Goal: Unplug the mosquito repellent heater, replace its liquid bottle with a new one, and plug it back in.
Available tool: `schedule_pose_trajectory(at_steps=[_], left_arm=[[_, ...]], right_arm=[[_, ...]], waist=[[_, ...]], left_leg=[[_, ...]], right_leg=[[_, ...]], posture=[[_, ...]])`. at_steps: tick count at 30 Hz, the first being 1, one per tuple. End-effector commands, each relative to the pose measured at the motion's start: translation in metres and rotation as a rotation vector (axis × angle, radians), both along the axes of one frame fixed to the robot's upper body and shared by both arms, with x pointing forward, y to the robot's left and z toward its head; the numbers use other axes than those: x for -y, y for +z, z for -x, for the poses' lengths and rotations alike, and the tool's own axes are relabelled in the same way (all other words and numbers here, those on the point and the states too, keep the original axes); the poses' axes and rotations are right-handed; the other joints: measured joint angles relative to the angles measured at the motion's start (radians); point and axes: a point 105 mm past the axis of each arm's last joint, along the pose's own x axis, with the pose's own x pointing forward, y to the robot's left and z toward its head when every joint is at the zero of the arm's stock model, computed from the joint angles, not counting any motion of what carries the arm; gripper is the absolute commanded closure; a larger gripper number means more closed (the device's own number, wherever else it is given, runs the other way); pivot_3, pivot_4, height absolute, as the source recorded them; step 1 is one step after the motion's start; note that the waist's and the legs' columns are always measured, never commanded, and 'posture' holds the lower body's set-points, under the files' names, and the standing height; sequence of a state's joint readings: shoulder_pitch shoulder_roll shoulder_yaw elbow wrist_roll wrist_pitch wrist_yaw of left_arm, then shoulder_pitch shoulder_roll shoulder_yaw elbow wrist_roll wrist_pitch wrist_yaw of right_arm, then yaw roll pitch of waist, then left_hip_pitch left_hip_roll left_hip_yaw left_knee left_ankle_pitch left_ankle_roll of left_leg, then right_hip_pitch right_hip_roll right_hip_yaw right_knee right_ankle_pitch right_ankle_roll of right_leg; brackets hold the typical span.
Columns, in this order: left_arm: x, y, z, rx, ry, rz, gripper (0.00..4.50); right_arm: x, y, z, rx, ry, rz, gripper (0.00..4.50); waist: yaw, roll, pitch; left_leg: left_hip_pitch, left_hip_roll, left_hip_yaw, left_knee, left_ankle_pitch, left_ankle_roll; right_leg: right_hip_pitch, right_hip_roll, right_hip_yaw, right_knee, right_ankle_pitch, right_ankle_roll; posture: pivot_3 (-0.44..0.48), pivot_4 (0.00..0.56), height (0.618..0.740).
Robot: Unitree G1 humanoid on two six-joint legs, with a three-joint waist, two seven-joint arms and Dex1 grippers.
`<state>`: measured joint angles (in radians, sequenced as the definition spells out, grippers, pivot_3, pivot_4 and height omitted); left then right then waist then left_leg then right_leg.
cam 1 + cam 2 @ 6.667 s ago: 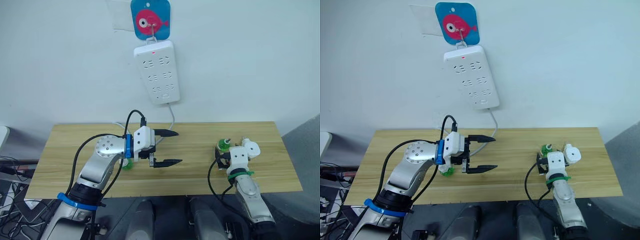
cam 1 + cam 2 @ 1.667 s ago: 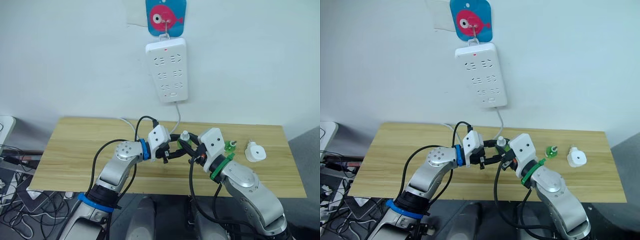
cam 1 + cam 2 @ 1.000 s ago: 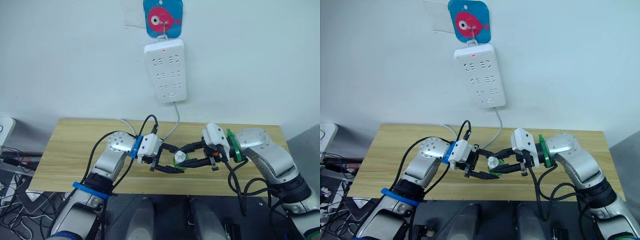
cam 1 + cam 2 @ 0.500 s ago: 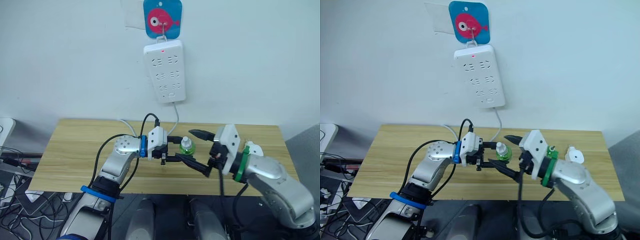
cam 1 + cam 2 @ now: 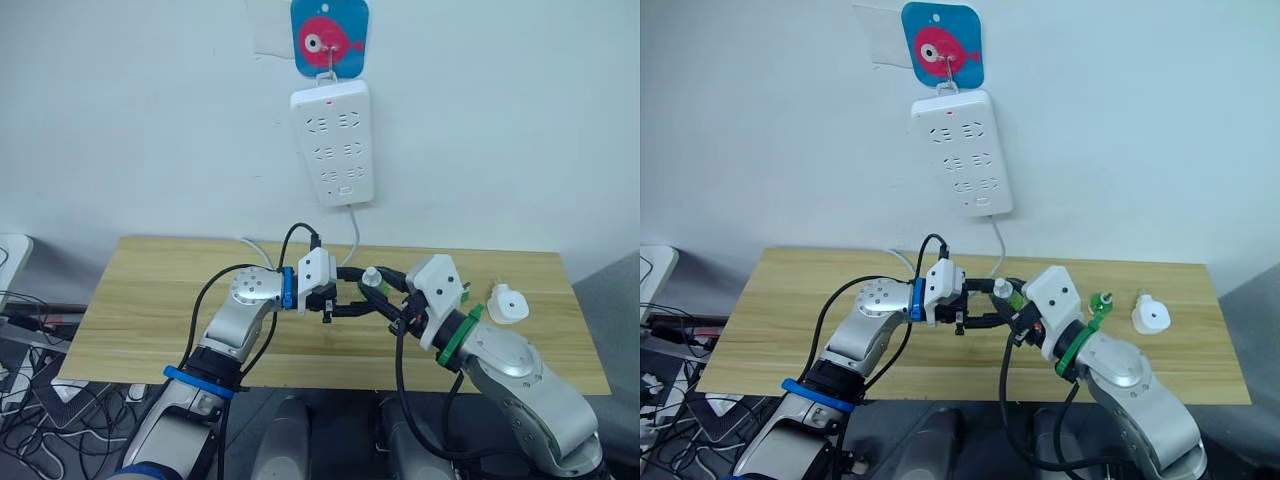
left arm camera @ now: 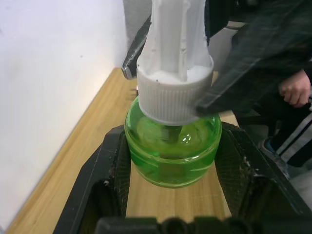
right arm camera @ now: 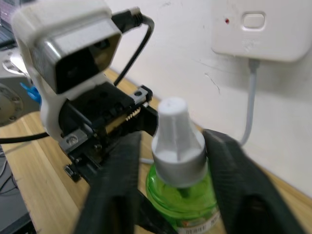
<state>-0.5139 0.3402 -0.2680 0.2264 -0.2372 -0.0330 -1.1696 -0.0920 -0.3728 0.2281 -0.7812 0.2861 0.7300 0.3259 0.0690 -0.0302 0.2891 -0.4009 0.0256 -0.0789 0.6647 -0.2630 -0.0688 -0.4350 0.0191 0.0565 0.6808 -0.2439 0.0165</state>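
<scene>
My left gripper (image 5: 366,291) is shut on the green body of the liquid bottle (image 6: 170,156), holding it upright a little above the wooden table (image 5: 150,300). My right gripper (image 7: 173,139) comes in from the other side, and its fingers (image 6: 229,83) press on the bottle's white cap (image 6: 173,92). The mosquito repellent heater (image 5: 507,303), small, white and rounded, lies unplugged on the table at the right. A second green bottle (image 5: 1101,300) stands just left of it, partly hidden behind my right arm.
A white power strip (image 5: 332,143) hangs on the wall from a hook on a blue fish card (image 5: 330,35). Its cable (image 5: 352,230) drops to the table behind my grippers. A person's hand (image 6: 295,90) shows beyond the table.
My right gripper stood wide open to the right of the bottle; it has moved in and closed around the white cap. The left gripper keeps its hold on the bottle.
</scene>
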Motion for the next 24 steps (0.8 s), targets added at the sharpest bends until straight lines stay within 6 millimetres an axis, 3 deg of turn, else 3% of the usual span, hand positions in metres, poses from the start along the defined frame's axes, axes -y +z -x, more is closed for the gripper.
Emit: schedule_pose_trajectory(at_steps=[1,5,9,12,17,21,24], left_arm=[[0.002,0.010,0.000,0.045,-0.010,0.030,2.33],[0.003,0.008,0.007,0.034,-0.038,0.029,2.33],[-0.001,0.005,0.024,0.054,-0.155,-0.004,2.33],[-0.006,0.002,0.037,0.039,-0.227,-0.027,2.33],[-0.014,0.000,0.053,0.026,-0.306,-0.069,2.33],[-0.017,0.001,0.053,0.035,-0.300,-0.087,2.33],[-0.015,0.004,0.042,0.035,-0.240,-0.067,2.33]], right_arm=[[-0.006,0.011,0.009,0.046,0.040,-0.022,3.45],[-0.005,0.017,0.006,0.068,0.117,-0.004,3.45],[-0.016,0.030,0.018,0.079,0.465,0.026,3.45],[-0.014,0.028,0.015,0.046,0.670,0.105,3.45],[-0.011,0.022,0.003,0.044,0.857,0.189,3.45],[-0.005,0.019,-0.010,0.066,0.883,0.233,3.45],[0.002,0.025,-0.013,0.055,0.857,0.220,2.49]], waist=[[-0.003,0.000,0.000],[-0.004,0.000,0.000],[-0.007,0.000,-0.001],[-0.012,0.001,-0.002],[-0.008,0.000,-0.002],[0.009,0.001,-0.003],[0.019,0.001,-0.003]], left_leg=[[0.000,0.000,0.000,0.000,0.000,0.000],[0.000,0.000,0.000,0.000,0.000,0.000],[0.000,0.000,0.000,0.000,0.000,0.000],[0.001,0.000,0.000,0.000,0.000,0.000],[0.000,0.001,-0.002,-0.001,0.000,0.000],[0.001,0.001,-0.002,0.000,0.000,0.000],[0.001,0.000,-0.004,0.001,0.000,0.000]], right_leg=[[0.000,0.000,0.000,0.000,0.000,0.000],[0.000,0.000,0.000,0.000,0.000,0.000],[0.001,0.000,0.000,0.000,0.000,0.000],[0.001,0.000,0.000,0.000,0.000,0.000],[0.001,0.000,-0.005,0.000,0.000,-0.001],[0.002,-0.001,-0.006,0.000,0.001,-0.001],[0.004,-0.001,-0.008,0.000,0.001,-0.001]], posture=[[0.197,0.239,0.740],[0.206,0.231,0.740],[0.204,0.218,0.740],[0.239,0.213,0.740],[0.270,0.210,0.740],[0.304,0.204,0.740],[0.302,0.208,0.740]])
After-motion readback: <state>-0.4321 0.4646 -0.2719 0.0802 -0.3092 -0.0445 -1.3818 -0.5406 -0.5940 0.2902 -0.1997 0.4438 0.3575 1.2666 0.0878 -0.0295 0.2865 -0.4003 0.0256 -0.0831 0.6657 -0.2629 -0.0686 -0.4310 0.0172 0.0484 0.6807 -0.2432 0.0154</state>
